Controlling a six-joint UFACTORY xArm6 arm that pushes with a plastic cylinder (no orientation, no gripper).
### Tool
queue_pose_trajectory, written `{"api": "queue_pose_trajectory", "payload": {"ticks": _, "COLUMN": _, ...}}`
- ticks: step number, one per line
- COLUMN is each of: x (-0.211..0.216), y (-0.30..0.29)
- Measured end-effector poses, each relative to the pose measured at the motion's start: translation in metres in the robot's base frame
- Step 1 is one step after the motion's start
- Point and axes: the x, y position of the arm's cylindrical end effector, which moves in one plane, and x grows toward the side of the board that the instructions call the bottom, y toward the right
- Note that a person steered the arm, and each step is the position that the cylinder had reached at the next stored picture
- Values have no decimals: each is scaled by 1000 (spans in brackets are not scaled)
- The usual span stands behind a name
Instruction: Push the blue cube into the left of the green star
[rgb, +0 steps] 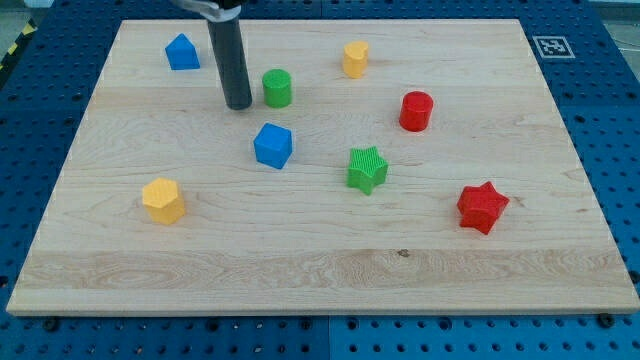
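The blue cube (272, 145) sits on the wooden board (320, 260), left of centre. The green star (367, 168) lies to its right and slightly lower, a short gap apart. My tip (238, 104) rests on the board above and to the left of the blue cube, not touching it. The tip stands just left of a green cylinder (277, 88).
A blue house-shaped block (182, 52) is at the top left. A yellow block (355, 59) is at the top centre. A red cylinder (415, 110) and a red star (482, 207) are on the right. A yellow block (163, 200) is at the lower left.
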Motion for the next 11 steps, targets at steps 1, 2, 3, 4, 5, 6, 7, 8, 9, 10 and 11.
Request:
{"api": "queue_pose_trajectory", "payload": {"ticks": 1, "x": 22, "y": 1}}
{"api": "queue_pose_trajectory", "payload": {"ticks": 2, "x": 49, "y": 16}}
{"api": "queue_pose_trajectory", "payload": {"ticks": 3, "x": 66, "y": 32}}
{"api": "queue_pose_trajectory", "payload": {"ticks": 4, "x": 80, "y": 43}}
{"api": "queue_pose_trajectory", "payload": {"ticks": 5, "x": 80, "y": 44}}
{"api": "queue_pose_trajectory", "payload": {"ticks": 6, "x": 69, "y": 44}}
{"api": "queue_pose_trajectory", "payload": {"ticks": 7, "x": 56, "y": 45}}
{"api": "queue_pose_trajectory", "payload": {"ticks": 8, "x": 71, "y": 69}}
{"api": "queue_pose_trajectory", "payload": {"ticks": 9, "x": 83, "y": 85}}
{"api": "queue_pose_trajectory", "payload": {"ticks": 10, "x": 80, "y": 85}}
{"api": "queue_pose_trajectory", "payload": {"ticks": 11, "x": 73, "y": 88}}
